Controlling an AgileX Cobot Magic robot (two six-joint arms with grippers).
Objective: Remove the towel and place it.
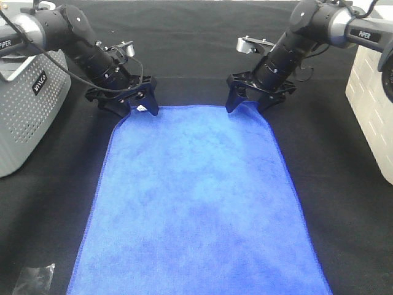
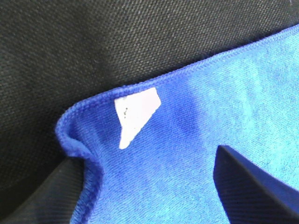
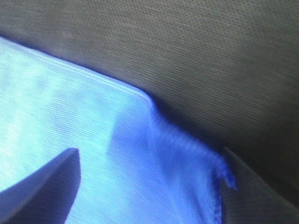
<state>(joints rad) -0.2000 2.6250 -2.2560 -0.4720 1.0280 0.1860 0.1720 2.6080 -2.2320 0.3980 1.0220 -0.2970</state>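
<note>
The royal-blue towel (image 1: 196, 196) lies spread flat on the black table cloth (image 1: 344, 203), with its near end running out of the exterior view. My left gripper (image 1: 138, 109) is down at the towel's far left corner. In the left wrist view (image 2: 145, 156) its jaws are apart and straddle that corner (image 2: 224, 107), which carries the small white tag (image 2: 135, 114); the hem puckers against one finger (image 2: 51, 196). My right gripper (image 1: 249, 106) is down at the far right corner. In its wrist view (image 3: 150, 151) the jaws are apart around the slightly bunched corner (image 3: 70, 116).
A grey perforated basket (image 1: 24, 104) stands at the left edge. A white container (image 1: 371, 110) stands at the right edge. A small crumpled bit of dark plastic (image 1: 34, 279) lies at the near left.
</note>
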